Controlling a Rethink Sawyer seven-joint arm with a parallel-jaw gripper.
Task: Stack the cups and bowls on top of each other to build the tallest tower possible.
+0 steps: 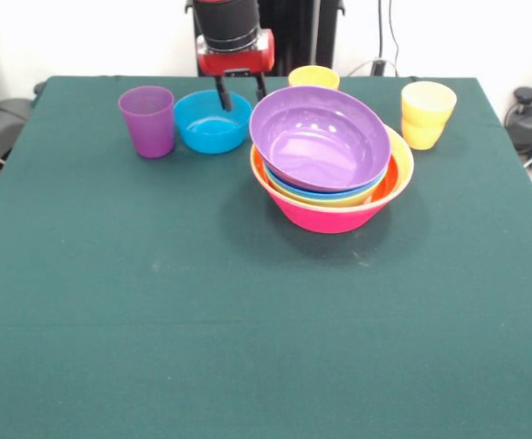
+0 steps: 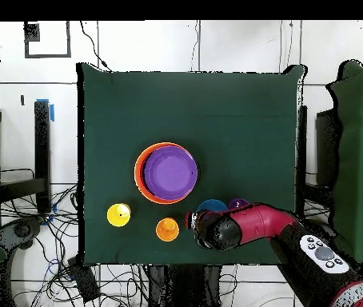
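The tower stands at centre right: a large pink bowl [image 1: 328, 218] at the base, orange, yellow-green and blue rims nested in it, and a purple bowl [image 1: 319, 137] tilted on top. It also shows in the overhead view [image 2: 169, 173]. My gripper [image 1: 240, 91] is open and empty at the far edge. One finger [image 1: 220, 97] hangs over the small blue bowl [image 1: 209, 123]. The other finger [image 1: 260, 87] is outside the bowl's right rim. A purple cup [image 1: 147, 121] stands left of the blue bowl. A yellow cup [image 1: 427, 113] stands at the far right, an orange cup [image 1: 313, 77] behind the tower.
In the overhead view my arm [image 2: 253, 224] covers the gripper and part of the small blue bowl [image 2: 211, 206] and the purple cup [image 2: 237, 205]. The yellow cup [image 2: 119, 214] and the orange cup [image 2: 167, 229] stand near the table's robot-side edge. The green table [image 1: 248, 347] stretches toward the front.
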